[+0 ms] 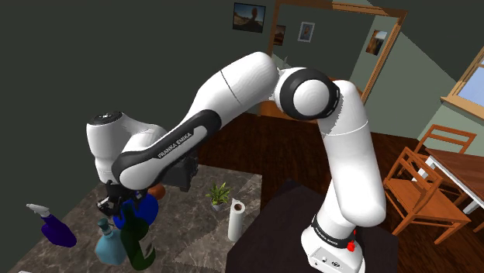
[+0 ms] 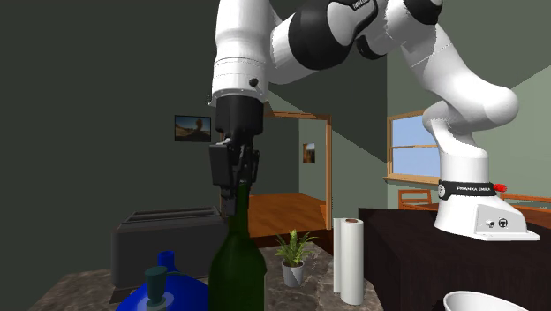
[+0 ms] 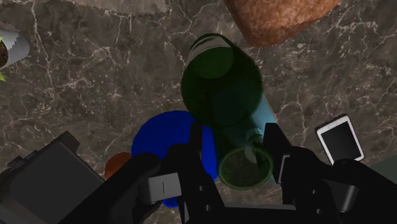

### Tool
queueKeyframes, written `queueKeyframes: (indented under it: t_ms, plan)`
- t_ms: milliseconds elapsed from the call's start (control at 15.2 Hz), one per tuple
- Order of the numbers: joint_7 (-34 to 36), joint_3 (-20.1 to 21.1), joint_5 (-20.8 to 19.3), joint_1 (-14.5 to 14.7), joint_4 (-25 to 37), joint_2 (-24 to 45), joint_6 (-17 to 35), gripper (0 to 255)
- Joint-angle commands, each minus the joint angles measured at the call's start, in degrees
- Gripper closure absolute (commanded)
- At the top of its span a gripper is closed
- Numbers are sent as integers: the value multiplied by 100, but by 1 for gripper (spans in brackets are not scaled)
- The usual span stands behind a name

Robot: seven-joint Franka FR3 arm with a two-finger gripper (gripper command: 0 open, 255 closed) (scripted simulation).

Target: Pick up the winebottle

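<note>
Black fingers (image 3: 197, 153) sit closest to the wrist camera, standing apart with the mouth of the dark green winebottle (image 3: 221, 83) between them. The gripper (image 3: 236, 153) straddles the neck; whether either pad touches the glass cannot be made out. Below the jaws the bottle's body widens and hides most of a pale teal bottle (image 3: 270, 118). A deep blue bottle (image 3: 159, 143) lies just beside one finger, partly covered by it. A rough brown object (image 3: 280, 19) beyond the winebottle is cut off by the frame, as is a plant pot (image 3: 9, 51). All rest on a marbled counter (image 3: 83, 95).

From the shoulder view, the white arm (image 1: 233, 85) covers much of the gripper. The winebottle stands upright directly under the jaws, its base just inside the picture's lower edge. A purple spray bottle (image 1: 56, 230) stands well apart from them.

From the second exterior view, the jaws come straight down over the bottle's top, black against dark glass, so any gap is unreadable. A dark box (image 2: 168, 238) sits behind them, and a paper roll (image 2: 347, 259) stands off to one side.
</note>
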Motion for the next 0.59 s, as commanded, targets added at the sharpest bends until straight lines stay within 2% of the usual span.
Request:
queueKeyframes:
  t_ms: [0,528]
  plan:
    - [-17,30,41,-12,38,-78,-110,255]
    - [-115,137,211,-77,219,-385,-577,255]
